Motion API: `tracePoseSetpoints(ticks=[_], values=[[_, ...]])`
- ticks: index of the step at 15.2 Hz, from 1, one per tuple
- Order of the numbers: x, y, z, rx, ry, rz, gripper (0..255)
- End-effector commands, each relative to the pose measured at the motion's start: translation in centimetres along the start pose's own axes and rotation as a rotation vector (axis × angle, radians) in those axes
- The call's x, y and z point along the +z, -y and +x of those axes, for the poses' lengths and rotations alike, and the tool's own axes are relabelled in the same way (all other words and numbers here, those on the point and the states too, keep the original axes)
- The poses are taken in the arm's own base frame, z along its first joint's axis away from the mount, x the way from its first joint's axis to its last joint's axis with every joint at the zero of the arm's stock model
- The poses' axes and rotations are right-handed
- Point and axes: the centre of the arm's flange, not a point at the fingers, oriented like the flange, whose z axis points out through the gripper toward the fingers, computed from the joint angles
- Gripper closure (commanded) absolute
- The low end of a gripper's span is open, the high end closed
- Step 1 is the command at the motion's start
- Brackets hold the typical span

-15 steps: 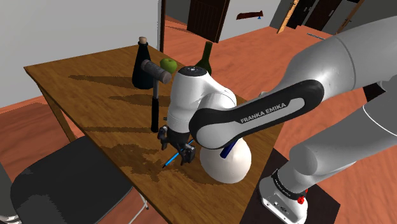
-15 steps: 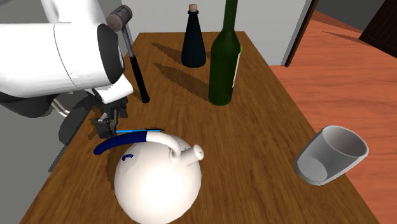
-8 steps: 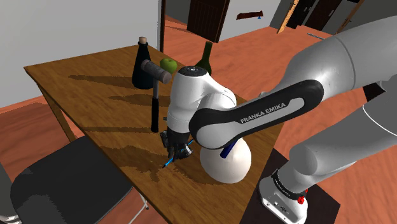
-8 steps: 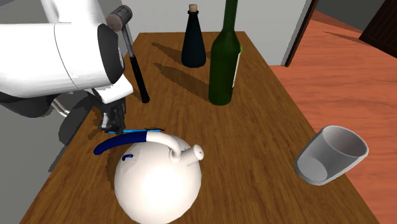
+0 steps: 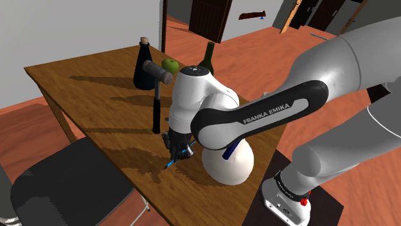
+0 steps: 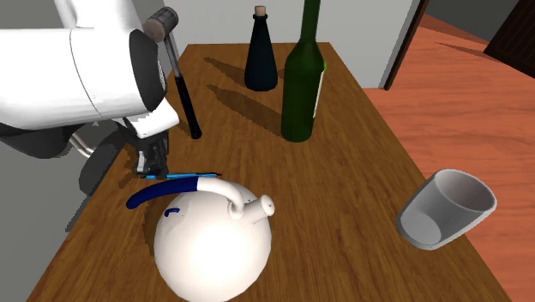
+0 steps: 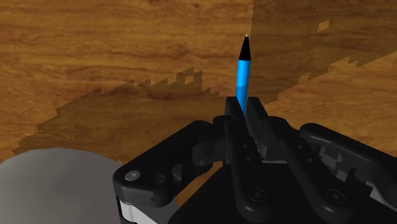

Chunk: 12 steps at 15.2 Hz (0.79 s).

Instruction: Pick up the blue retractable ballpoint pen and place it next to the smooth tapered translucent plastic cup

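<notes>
One arm bends low over the wooden desk (image 5: 83, 83) in the shoulder view. Its gripper (image 5: 177, 151) is clenched on the blue pen (image 5: 169, 164), just beside the white teapot (image 5: 228, 162). In the second exterior view the pen lies roughly level at the gripper, near the teapot's blue handle; whether it touches the desk cannot be told. The grey cup (image 6: 446, 208) stands upright, well apart, at that view's right. In the wrist view both fingers clasp the barrel, and the dark tip projects beyond them.
</notes>
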Motion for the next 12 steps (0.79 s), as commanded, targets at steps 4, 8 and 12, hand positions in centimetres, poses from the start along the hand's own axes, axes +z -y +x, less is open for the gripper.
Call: tracePoseSetpoints(ticks=[4, 8, 12], values=[[-2.4, -0.1, -0.2, 0.000, 0.000, 0.000, 255], [-4.5, -0.1, -0.4, 0.000, 0.000, 0.000, 255], [-6.6, -0.2, -0.6, 0.000, 0.000, 0.000, 255]])
